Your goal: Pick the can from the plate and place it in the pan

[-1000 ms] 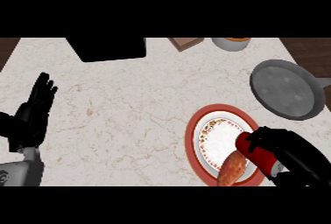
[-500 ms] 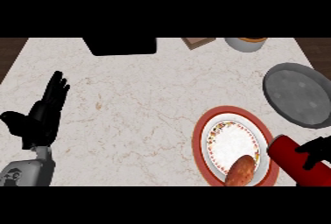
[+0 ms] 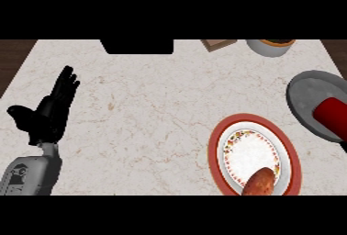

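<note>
The red cylindrical can [image 3: 332, 114] is off the plate. It shows over the near-right part of the round grey metal pan [image 3: 306, 92], tilted, with its outer end cut off by the view's edge. I cannot tell whether it touches the pan's floor. The right hand lies out of sight beyond the pan's right side, so I cannot tell whether it clasps the can.

The round red-rimmed plate with a white patterned centre [image 3: 218, 146] sits just near-left of the pan. It carries only a brown oblong piece of food [image 3: 260, 182] on the side away from the pan. Far to the pan's left, across the pale marbled counter [image 3: 149, 114], the black left hand [image 3: 51, 112] rests with fingers straight and up, holding nothing.

The step in hand looks like the placing itself. To do it well, the can should move inward toward the pan's middle, well inside the rim. It should come down until it meets the floor, settled so it cannot roll against the low wall. Only then should the fingers let go. The hand should lift straight up so it does not drag the can sideways.
</note>
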